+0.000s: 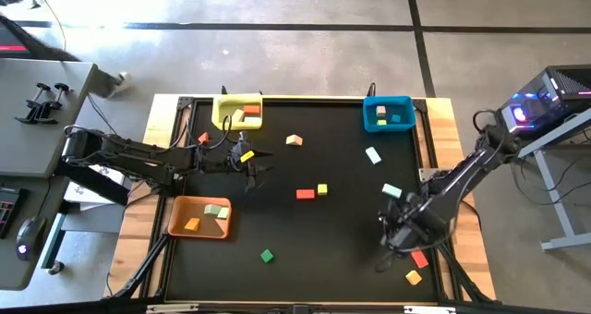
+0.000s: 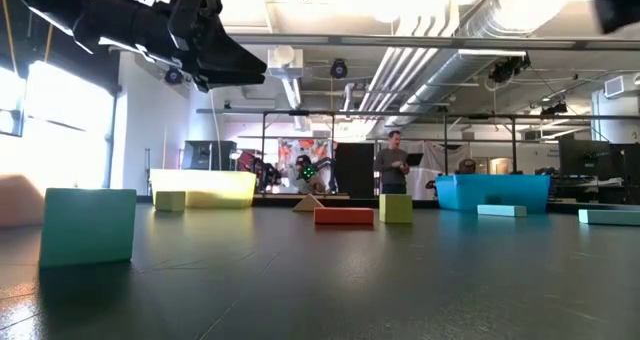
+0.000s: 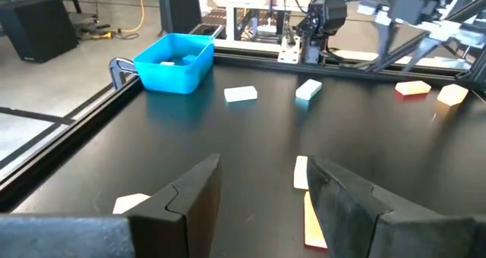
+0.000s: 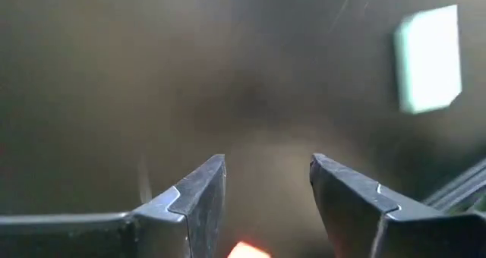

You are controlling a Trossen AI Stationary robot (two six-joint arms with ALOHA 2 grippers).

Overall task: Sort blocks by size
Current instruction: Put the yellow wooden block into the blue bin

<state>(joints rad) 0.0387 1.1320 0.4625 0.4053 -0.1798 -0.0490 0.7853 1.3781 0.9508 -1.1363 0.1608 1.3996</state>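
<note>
Blocks lie scattered on the black table: a tan one (image 1: 294, 140), a red bar (image 1: 305, 194) beside a yellow cube (image 1: 321, 189), a green cube (image 1: 267, 255), mint ones (image 1: 373, 154) (image 1: 391, 191), a red one (image 1: 419, 258) and a yellow one (image 1: 413, 277). My left gripper (image 1: 256, 170) hangs open and empty above the table, next to a small yellow block (image 1: 246, 155). The red bar (image 3: 311, 220) shows beyond the left gripper's fingers. My right gripper (image 1: 391, 246) is open and empty, pointing down over bare table near the red block (image 4: 247, 250). A mint block (image 4: 429, 57) lies off to one side.
A yellow bin (image 1: 238, 111) stands at the far left, a blue bin (image 1: 388, 113) at the far right and an orange bin (image 1: 199, 217) at the near left, each with blocks in it. People stand in the room behind the table (image 2: 393, 165).
</note>
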